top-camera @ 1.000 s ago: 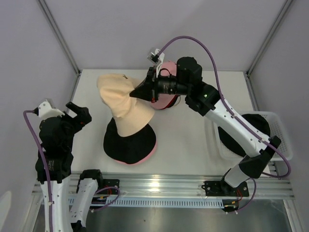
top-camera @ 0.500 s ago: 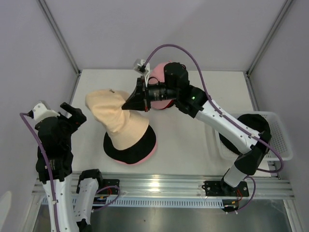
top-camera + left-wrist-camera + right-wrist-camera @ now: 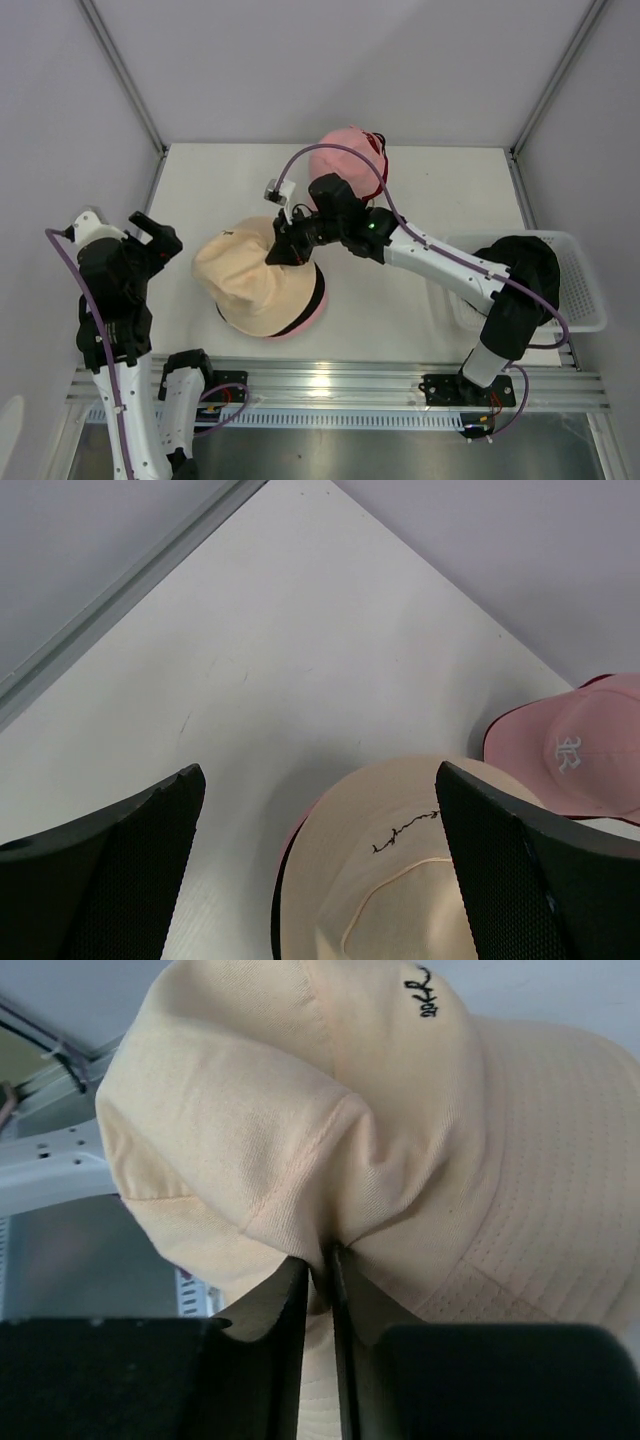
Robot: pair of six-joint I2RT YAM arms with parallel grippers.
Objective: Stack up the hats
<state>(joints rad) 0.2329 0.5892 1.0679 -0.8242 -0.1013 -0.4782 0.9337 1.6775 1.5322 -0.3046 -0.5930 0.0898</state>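
The right tool (image 3: pixel 318 1260) stands almost closed, pinching a fold of the cream hat (image 3: pixel 420 1140) between its fingertips. The hat's crown spreads just ahead of and below the tool, over the black hat (image 3: pixel 305 318) of the stack. To place it well, lower until the cream brim lies level on the brim beneath, then open fully and lift straight off so the fabric does not drag. Well beyond the stack, the left tool (image 3: pixel 318 775) stands wide open and empty.
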